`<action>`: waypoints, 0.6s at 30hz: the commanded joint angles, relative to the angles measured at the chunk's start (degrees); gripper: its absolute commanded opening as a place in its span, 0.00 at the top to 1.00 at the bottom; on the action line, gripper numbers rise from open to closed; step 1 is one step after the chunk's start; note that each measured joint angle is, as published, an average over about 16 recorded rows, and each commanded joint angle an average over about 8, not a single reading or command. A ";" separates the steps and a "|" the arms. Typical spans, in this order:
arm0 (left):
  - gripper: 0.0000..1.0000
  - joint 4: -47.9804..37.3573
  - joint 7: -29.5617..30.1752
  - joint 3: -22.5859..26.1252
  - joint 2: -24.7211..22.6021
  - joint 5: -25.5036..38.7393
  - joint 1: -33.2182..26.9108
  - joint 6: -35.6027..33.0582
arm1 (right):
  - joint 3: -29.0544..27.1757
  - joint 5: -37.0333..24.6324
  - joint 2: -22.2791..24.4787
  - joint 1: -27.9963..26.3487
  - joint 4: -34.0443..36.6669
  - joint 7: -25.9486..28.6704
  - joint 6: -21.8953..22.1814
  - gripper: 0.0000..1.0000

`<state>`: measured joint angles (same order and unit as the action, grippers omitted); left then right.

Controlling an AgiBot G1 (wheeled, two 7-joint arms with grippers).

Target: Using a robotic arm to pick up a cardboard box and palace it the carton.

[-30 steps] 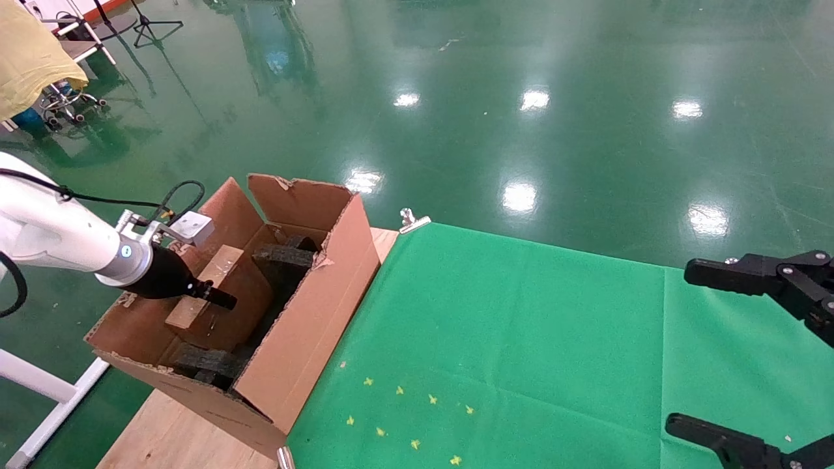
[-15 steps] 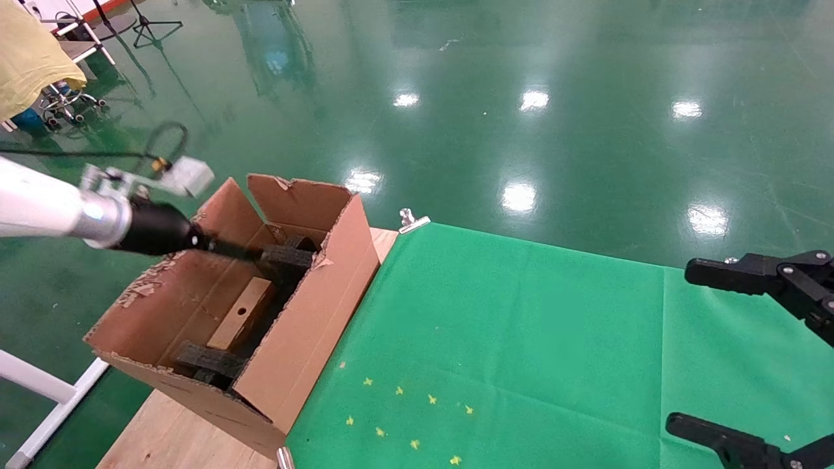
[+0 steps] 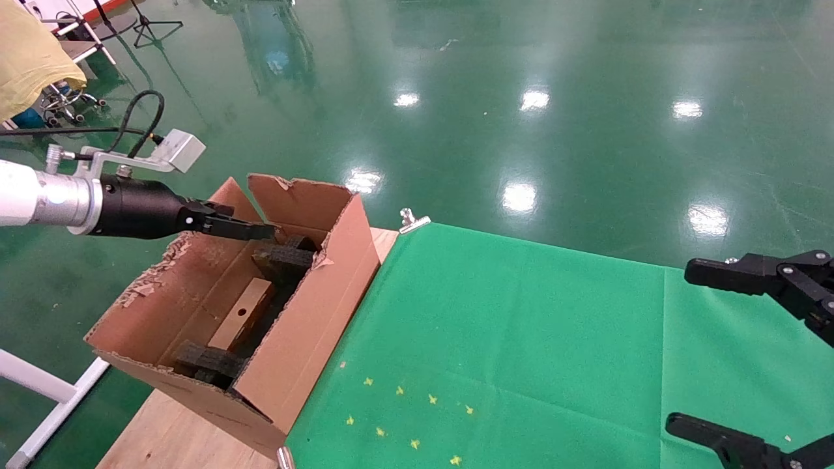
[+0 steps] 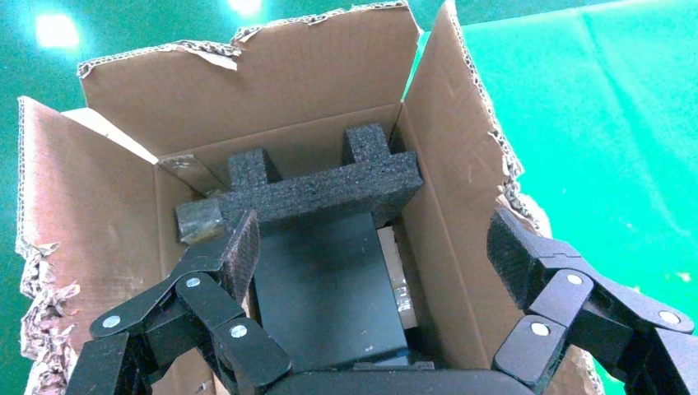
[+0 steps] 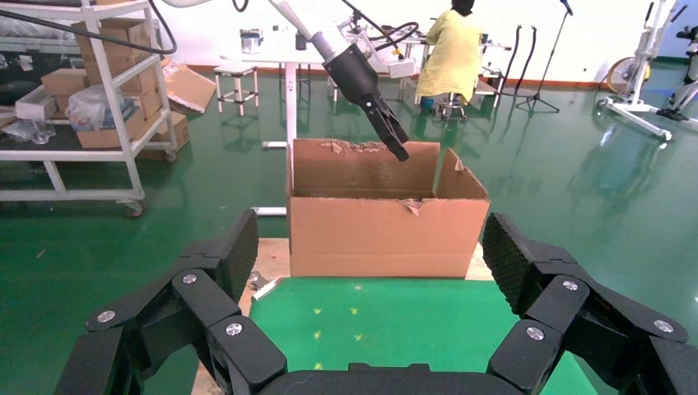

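Note:
The small brown cardboard box (image 3: 240,314) lies inside the carton (image 3: 313,306) between two black foam blocks, its narrow face with the round hole turned up. My left gripper (image 3: 251,229) hovers open above the carton's far end, clear of the box. In the left wrist view the fingers (image 4: 237,257) spread wide over the carton (image 4: 449,206), and a dark glossy item shows below. My right gripper (image 3: 707,352) stays parked open at the right edge over the green cloth. The right wrist view shows that gripper (image 5: 370,255) empty, facing the carton (image 5: 387,230).
The carton stands on a wooden table (image 3: 176,436) beside a green cloth (image 3: 521,339) held by metal clips (image 3: 412,220). Small yellow marks (image 3: 404,417) dot the cloth. A white frame (image 3: 39,391) stands at the left on the green floor.
My left gripper let go of the cardboard box, which now lies low in the carton. The arm then rose up out of the carton toward its far end. The right arm has not moved.

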<state>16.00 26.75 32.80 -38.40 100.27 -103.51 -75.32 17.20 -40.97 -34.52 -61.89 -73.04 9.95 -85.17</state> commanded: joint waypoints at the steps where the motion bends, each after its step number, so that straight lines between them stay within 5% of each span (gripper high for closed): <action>1: 0.00 -0.24 0.06 0.14 -0.08 0.38 -0.12 0.11 | 0.01 0.00 0.00 0.00 0.00 0.00 0.00 0.00; 18: 0.00 14.22 -3.97 -4.12 0.79 -14.39 10.42 -2.50 | 0.05 0.02 0.01 -0.02 0.03 -0.03 0.00 0.00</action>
<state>30.20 22.78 28.68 -37.61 85.90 -93.10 -77.82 17.25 -40.95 -34.51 -61.91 -73.02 9.93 -85.17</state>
